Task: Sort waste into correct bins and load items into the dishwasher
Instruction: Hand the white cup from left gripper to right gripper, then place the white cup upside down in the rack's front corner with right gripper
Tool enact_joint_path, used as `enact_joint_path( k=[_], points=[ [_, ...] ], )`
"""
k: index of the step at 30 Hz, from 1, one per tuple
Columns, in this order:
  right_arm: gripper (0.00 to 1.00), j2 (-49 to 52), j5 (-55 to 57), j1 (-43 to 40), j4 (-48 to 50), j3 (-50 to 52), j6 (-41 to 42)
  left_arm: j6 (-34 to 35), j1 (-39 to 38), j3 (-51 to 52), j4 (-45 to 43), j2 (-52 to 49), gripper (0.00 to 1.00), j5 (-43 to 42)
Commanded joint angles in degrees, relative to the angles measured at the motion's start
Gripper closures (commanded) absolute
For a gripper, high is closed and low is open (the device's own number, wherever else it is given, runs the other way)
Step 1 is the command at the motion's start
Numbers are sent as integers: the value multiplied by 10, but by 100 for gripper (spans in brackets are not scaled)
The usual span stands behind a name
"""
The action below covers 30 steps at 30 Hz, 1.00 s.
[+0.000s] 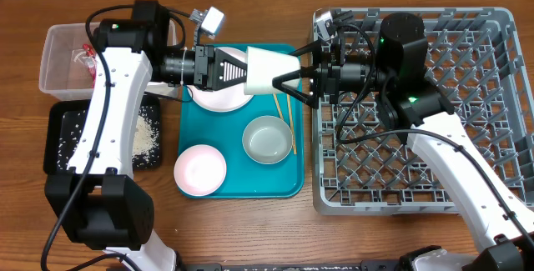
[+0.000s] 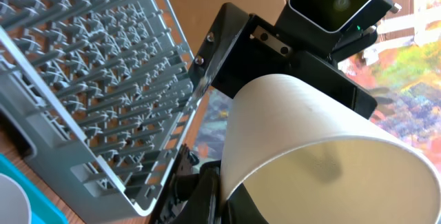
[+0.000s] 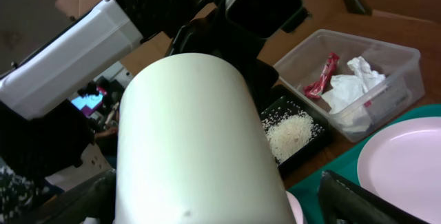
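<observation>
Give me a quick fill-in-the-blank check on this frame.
1. The clear tub holds tissue and a red ___.
2. The black tray holds the ___.
3. The left gripper holds the cup over the teal ___.
Missing words: packet; rice; tray.

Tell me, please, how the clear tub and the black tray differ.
The clear tub is see-through and deep; the black tray is opaque and shallow. The tub holds white tissues and a red packet; the tray holds rice scraps. Both are rectangular and sit next to each other.
</observation>
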<state>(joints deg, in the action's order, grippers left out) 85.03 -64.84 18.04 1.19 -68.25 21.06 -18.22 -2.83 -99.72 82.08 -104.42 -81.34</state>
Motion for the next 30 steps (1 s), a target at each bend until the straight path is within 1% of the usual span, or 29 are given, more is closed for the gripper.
enact_joint_path(
  k=[1,4,7,10,14,17,18,19,20,22,23,25,30],
  points=[
    [18,-1,-21,0,5,-11,2,-15,-7,-13,2,2,96,-21],
    [27,-1,-35,0,12,-11,2,-15,-7,-13,2,2,96,-21],
    [38,-1,-43,4,17,-11,2,-15,-7,-13,2,2,96,-24],
    [38,-1,-43,23,24,-11,1,-11,-7,-13,2,2,96,-28],
    [38,-1,-43,28,37,-11,0,-10,-7,-13,6,2,96,-28],
    [47,-1,-43,28,46,-11,0,-10,-7,-13,8,2,96,-27],
    [50,-1,-43,28,46,-11,0,-10,-7,-13,8,2,93,-27],
    [53,-1,-43,28,46,-11,0,-11,-7,-13,8,2,83,-27],
    [59,-1,-43,26,46,-11,0,-11,-7,-13,8,2,75,-27],
    [60,-1,-43,24,46,-11,1,-10,-7,-13,8,2,64,-27],
    [61,-2,-42,21,46,-11,1,-10,-7,-13,8,2,61,-27],
    [61,-2,-41,7,43,-11,4,-10,-3,-13,8,2,57,-28],
    [61,-2,-41,-60,9,-11,17,-2,28,-13,9,2,56,-28]
  ],
)
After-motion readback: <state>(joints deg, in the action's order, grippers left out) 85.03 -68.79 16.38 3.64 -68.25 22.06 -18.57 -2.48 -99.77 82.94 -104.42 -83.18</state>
